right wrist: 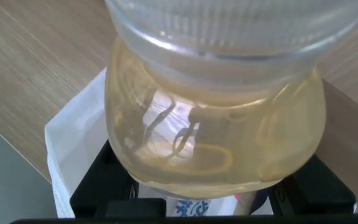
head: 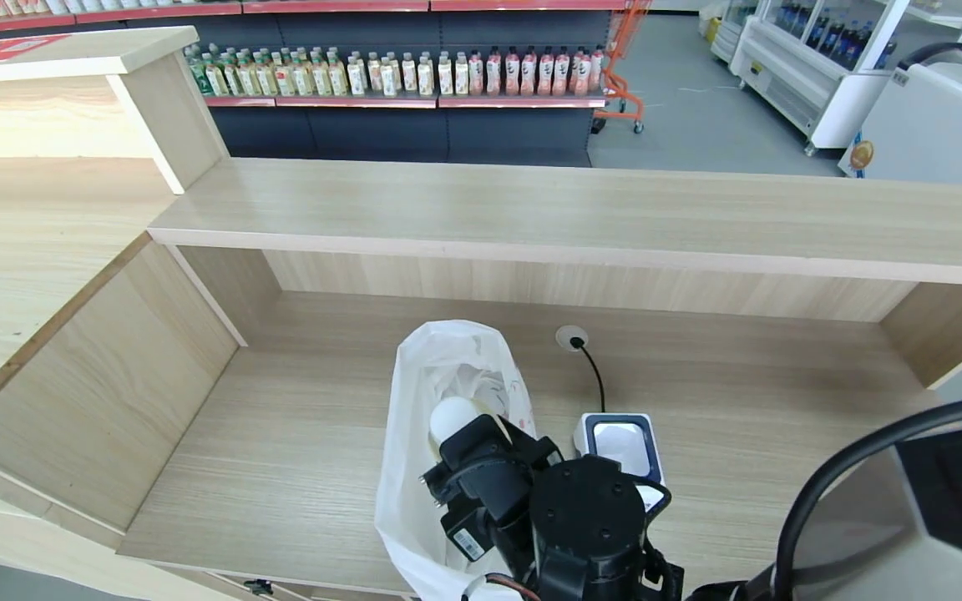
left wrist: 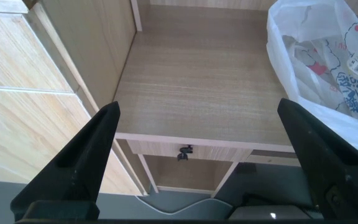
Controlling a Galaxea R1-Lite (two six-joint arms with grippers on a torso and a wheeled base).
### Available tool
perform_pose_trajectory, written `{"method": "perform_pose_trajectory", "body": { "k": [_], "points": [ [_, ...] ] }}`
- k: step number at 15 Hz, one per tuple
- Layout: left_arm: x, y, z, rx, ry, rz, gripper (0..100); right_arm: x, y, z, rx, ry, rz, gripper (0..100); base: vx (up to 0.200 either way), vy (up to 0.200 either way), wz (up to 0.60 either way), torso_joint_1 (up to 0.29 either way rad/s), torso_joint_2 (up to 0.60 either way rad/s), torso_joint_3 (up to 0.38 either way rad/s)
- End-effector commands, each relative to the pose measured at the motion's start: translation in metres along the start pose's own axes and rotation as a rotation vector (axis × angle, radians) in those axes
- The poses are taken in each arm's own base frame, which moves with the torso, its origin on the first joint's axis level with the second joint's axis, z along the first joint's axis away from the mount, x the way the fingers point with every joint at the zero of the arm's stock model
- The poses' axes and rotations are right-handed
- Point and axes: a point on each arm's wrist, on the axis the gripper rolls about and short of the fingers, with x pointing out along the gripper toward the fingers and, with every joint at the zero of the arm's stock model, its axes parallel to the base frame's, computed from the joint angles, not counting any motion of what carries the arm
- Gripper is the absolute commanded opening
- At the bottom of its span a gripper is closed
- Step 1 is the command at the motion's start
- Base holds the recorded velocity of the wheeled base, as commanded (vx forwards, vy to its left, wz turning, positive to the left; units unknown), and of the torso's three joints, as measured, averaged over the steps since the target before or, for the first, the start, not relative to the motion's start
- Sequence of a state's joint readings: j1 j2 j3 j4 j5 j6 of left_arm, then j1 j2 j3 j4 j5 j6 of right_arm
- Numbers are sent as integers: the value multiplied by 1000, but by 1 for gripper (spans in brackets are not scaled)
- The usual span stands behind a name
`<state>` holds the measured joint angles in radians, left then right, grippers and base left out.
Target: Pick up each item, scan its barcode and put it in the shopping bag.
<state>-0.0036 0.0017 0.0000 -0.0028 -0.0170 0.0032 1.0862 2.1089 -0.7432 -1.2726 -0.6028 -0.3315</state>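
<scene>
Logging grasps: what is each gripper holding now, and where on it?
Right gripper clamps the clear yellowish-liquid bottle by its body; left gripper holds nothing.

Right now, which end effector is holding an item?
The right end effector, shut on a bottle over the shopping bag; the left end effector is open and empty.

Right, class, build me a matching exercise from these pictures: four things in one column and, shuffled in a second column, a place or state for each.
Things
1. shopping bag
2. scanner
3. bottle
4. left gripper

Places or states
a. open, holding nothing
b. held by the right gripper above the bag
c. standing open-mouthed on the counter
d. on the counter to the right of the bag, with a cable attached

Pairs: 1-c, 2-d, 3-b, 4-a
</scene>
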Motion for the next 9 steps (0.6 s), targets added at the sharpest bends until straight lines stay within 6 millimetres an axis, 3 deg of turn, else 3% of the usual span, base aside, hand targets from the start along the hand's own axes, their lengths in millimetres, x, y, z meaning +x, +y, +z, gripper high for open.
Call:
{"method": "perform_pose_trajectory", "body": {
  "k": [1, 5, 9],
  "points": [
    [0, 0, 0, 0, 0, 1, 100, -5, 5, -7, -5, 20, 26, 0, 0, 0, 0, 0, 0, 0],
    [0, 0, 0, 1, 0, 1, 100, -6, 14, -23, -28, 57, 44, 0, 0, 0, 0, 0, 0, 0],
    [0, 0, 0, 0, 0, 1, 100, -9, 39, -37, -44, 75, 0, 0, 0, 0, 0, 0, 0, 0]
  ]
}}
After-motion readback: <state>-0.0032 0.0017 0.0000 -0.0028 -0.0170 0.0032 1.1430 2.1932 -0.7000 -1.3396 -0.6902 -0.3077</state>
